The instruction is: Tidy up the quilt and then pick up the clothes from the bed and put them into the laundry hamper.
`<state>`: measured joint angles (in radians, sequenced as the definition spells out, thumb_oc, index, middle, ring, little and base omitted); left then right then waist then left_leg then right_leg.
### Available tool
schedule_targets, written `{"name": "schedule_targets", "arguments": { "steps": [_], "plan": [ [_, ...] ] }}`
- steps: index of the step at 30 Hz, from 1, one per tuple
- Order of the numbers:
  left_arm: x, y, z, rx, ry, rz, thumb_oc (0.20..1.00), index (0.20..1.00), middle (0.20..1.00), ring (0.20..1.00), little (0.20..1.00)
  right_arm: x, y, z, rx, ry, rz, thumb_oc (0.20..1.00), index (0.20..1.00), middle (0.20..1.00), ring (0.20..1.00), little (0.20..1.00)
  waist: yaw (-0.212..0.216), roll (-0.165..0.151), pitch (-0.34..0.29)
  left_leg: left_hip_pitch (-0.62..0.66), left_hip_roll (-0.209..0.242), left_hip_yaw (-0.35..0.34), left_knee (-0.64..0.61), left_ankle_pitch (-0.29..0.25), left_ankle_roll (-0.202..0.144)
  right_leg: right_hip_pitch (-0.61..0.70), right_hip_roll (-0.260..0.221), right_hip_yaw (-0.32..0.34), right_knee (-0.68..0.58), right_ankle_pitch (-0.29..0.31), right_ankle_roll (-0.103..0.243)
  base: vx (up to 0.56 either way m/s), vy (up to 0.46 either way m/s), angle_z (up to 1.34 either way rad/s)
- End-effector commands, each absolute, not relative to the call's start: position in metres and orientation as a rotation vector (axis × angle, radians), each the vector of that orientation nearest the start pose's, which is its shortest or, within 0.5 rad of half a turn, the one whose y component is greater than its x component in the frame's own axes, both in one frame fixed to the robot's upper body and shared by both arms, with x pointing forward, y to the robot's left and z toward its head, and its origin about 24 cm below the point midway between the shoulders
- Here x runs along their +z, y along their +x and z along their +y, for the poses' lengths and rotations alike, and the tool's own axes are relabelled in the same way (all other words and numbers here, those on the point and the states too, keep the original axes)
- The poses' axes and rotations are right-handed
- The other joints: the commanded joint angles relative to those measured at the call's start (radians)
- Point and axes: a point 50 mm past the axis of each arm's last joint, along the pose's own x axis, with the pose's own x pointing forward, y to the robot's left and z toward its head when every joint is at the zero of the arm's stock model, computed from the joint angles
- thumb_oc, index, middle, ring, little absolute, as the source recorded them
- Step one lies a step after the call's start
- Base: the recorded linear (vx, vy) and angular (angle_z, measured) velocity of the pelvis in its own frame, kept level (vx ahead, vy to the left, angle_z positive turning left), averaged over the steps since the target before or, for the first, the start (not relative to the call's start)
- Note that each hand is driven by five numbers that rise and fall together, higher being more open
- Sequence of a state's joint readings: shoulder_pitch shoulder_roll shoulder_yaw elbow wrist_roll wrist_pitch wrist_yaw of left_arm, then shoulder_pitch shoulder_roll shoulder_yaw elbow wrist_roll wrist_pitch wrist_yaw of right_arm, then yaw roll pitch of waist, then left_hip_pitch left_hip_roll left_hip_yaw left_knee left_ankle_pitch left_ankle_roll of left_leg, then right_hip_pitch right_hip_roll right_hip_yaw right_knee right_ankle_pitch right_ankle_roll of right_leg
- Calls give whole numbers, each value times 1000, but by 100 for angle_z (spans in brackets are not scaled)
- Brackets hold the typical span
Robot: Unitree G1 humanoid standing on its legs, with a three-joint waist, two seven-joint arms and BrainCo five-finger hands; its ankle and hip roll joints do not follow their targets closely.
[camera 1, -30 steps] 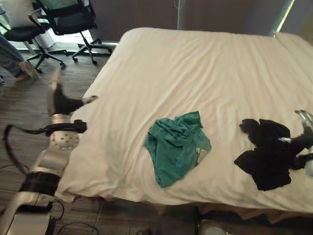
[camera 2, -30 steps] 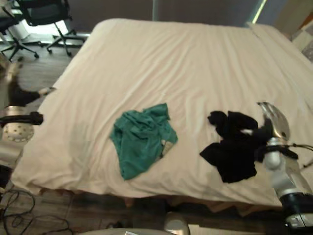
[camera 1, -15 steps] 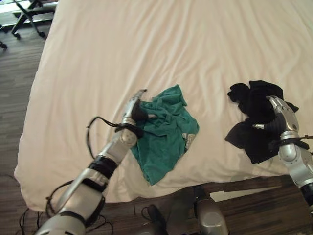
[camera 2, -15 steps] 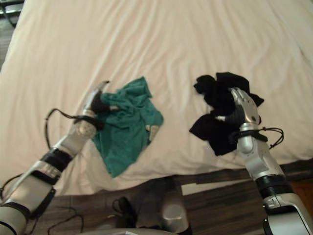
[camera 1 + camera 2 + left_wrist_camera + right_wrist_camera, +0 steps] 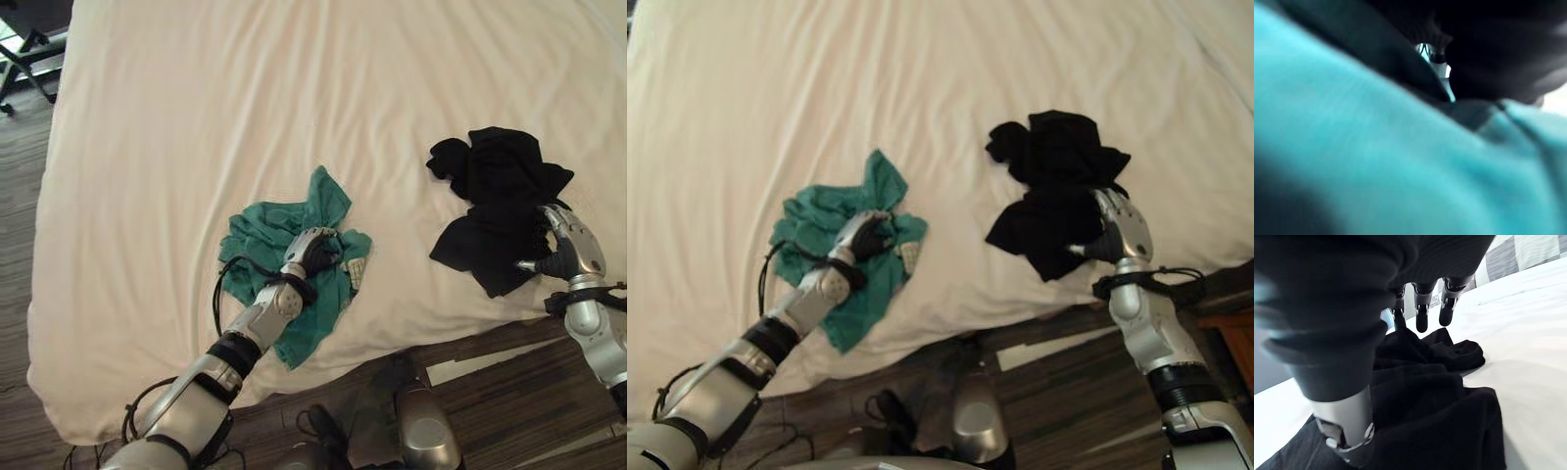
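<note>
My left hand (image 5: 315, 252) rests on the green garment (image 5: 257, 240), a soft, crumpled heap near the foot of the quilt (image 5: 245, 108). The fingers look curled into the cloth, probably gathering it for lifting — my wrist view is too close to confirm. My right hand (image 5: 1120, 230) sits at the near edge of the black garment (image 5: 1058, 171), a limp, bunched pile, with its fingers extended and apart above the fabric, positioned to close on it.

The left hand (image 5: 313, 253) lies on the green shirt (image 5: 257, 240), its fingertips hidden in the cloth. Picture edges cut off the bed (image 5: 196, 117).
</note>
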<state>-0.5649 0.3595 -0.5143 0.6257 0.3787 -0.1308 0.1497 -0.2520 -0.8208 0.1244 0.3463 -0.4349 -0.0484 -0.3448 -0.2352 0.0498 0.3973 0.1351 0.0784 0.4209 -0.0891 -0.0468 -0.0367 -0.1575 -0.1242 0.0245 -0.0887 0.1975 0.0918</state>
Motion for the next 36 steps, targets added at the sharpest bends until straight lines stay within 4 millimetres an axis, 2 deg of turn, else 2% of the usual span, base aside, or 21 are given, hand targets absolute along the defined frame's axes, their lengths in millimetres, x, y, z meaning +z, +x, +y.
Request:
{"name": "schedule_targets", "arguments": {
  "steps": [1, 2, 3, 6, 9, 12, 13, 14, 15, 18, 19, 20, 21, 22, 23, 25, 28, 30, 33, 34, 36],
  "plan": [
    [-7, 308, 187, -296, 1077, 187, 200, 200, 200, 200, 200, 163, 303, -317, -381, -1347, -250, 1000, 1000, 1000, 1000, 1000, 63, -15, -50, -133, 37, -98, 72, 36, -59, -1, -101, -18, 150, -186, 127, -24, -51, 18],
    [-7, 308, 187, -296, 1076, 187, 200, 200, 200, 200, 200, 164, 303, -317, -381, -1347, -251, 1000, 1000, 1000, 1000, 1000, 62, -15, -51, -135, 37, -98, 73, 36, -59, -3, -101, -18, 150, -186, 127, -41, -78, 31],
    [-14, 296, 213, -260, 1104, 245, 200, 200, 200, 200, 200, 172, 309, -319, -387, -1357, -253, 1000, 1000, 1000, 1000, 1000, 83, -6, -44, -149, 41, -110, 83, 42, -64, -9, -101, -30, 170, -195, 124, -4, -58, 27],
    [-21, 277, 246, -191, 1103, 307, 200, 200, 200, 200, 200, 177, 318, -325, -401, -1349, -215, 1000, 1000, 1000, 1000, 1000, 117, 8, -29, -173, 43, -124, 97, 55, -73, -20, -103, -54, 200, -204, 121, -17, -67, 22],
    [-24, 258, 267, -142, 1081, 341, 200, 200, 200, 200, 200, 167, 327, -337, -413, -1315, -94, 1000, 1000, 1000, 1000, 1000, 142, 30, -25, -192, 44, -134, 95, 68, -79, -31, -108, -82, 219, -215, 118, -2, -43, 33],
    [-23, 250, 274, -139, 1092, 341, 200, 200, 200, 200, 200, 143, 328, -353, -427, -1297, 73, 1000, 1000, 1000, 1000, 1000, 158, 47, -26, -202, 47, -141, 105, 67, -84, -26, -113, -108, 229, -224, 116, -2, -35, 29],
    [-20, 249, 277, -128, 1101, 336, 200, 200, 200, 200, 200, 132, 326, -359, -447, -1298, 139, 608, 608, 608, 608, 608, 160, 51, -26, -207, 50, -148, 116, 64, -85, -23, -113, -119, 235, -228, 115, 0, -27, 42],
    [-20, 248, 276, -114, 1087, 329, 200, 200, 200, 200, 200, 117, 320, -367, -490, -1249, 215, 366, 366, 366, 366, 366, 161, 54, -24, -206, 51, -155, 126, 58, -84, -14, -114, -127, 243, -237, 115, -11, -7, 40],
    [-20, 247, 275, -101, 1065, 322, 200, 200, 200, 200, 200, 106, 315, -371, -515, -1199, 259, 200, 200, 200, 200, 200, 163, 55, -26, -211, 53, -158, 131, 59, -83, -14, -114, -131, 242, -233, 113, -7, 15, 39],
    [-16, 243, 267, -65, 979, 281, 200, 200, 200, 200, 200, 60, 292, -373, -551, -1034, 393, 200, 200, 200, 200, 200, 162, 46, -34, -204, 53, -171, 143, 40, -76, 12, -118, -150, 239, -239, 114, -9, 24, 27],
    [-16, 242, 268, -67, 980, 282, 200, 200, 200, 200, 200, 59, 291, -373, -551, -1033, 396, 200, 200, 200, 200, 200, 163, 45, -35, -203, 52, -171, 143, 40, -76, 14, -119, -151, 238, -239, 114, 33, 63, 13],
    [-6, 242, 261, -68, 982, 220, 200, 200, 200, 200, 200, 23, 264, -367, -562, -912, 465, 200, 200, 200, 200, 200, 151, 25, -44, -180, 48, -176, 139, 19, -68, 37, -122, -160, 232, -239, 120, 50, 65, 17],
    [-5, 238, 259, -75, 980, 211, 200, 200, 200, 200, 200, 5, 251, -359, -559, -837, 487, 200, 200, 200, 200, 200, 142, 15, -52, -168, 44, -177, 133, 13, -61, 43, -120, -157, 227, -234, 122, 40, 64, 22],
    [-5, 238, 260, -77, 982, 212, 200, 200, 200, 200, 200, 4, 250, -358, -559, -835, 489, 200, 200, 200, 200, 200, 144, 13, -55, -170, 43, -177, 131, 17, -60, 41, -120, -156, 224, -229, 122, 45, 114, 10],
    [3, 234, 255, -87, 971, 168, 200, 200, 200, 200, 200, -27, 221, -334, -516, -686, 504, 200, 200, 200, 200, 200, 116, -11, -69, -133, 34, -167, 97, 7, -50, 56, -120, -152, 215, -217, 132, 39, 135, 0],
    [-1, 228, 253, -88, 931, 185, 200, 200, 200, 200, 200, -49, 193, -306, -420, -603, 526, 200, 200, 200, 200, 200, 98, -32, -85, -108, 28, -156, 65, 11, -41, 49, -120, -142, 220, -196, 139, 36, 142, -12],
    [-15, 209, 253, -71, 762, 269, 200, 200, 200, 200, 200, -83, 137, -264, -261, -443, 653, 200, 200, 200, 200, 200, 69, -65, -106, -63, 28, -136, 14, 22, -35, 38, -102, -106, 246, -173, 151, 21, 78, -22],
    [-28, 195, 256, -11, 615, 345, 200, 200, 200, 200, 200, -97, 106, -246, -198, -330, 736, 200, 200, 200, 200, 200, 53, -80, -103, -60, 35, -144, 13, 31, -38, 32, -70, -53, 267, -159, 156, -38, -26, -43],
    [-51, 168, 259, 41, 479, 473, 200, 200, 200, 200, 200, -96, 68, -233, -148, -208, 781, 200, 200, 200, 200, 200, 30, -81, -103, -92, 36, -199, 5, 61, -39, 26, 50, 143, 347, -225, 141, -129, -39, 3],
    [-56, 160, 262, 47, 464, 507, 200, 200, 200, 200, 200, -92, 62, -236, -130, -225, 780, 200, 200, 200, 200, 200, 36, -76, -108, -108, 35, -217, 2, 70, -40, 40, 70, 171, 352, -261, 122, -128, -43, 47],
    [-63, 153, 260, 62, 389, 533, 200, 200, 200, 200, 200, -88, 73, -241, -98, -284, 741, 200, 200, 200, 200, 200, 60, -75, -121, -130, 19, -258, 2, 75, -36, 102, 59, 152, 298, -315, 87, -92, -81, 69]
  ]
}}
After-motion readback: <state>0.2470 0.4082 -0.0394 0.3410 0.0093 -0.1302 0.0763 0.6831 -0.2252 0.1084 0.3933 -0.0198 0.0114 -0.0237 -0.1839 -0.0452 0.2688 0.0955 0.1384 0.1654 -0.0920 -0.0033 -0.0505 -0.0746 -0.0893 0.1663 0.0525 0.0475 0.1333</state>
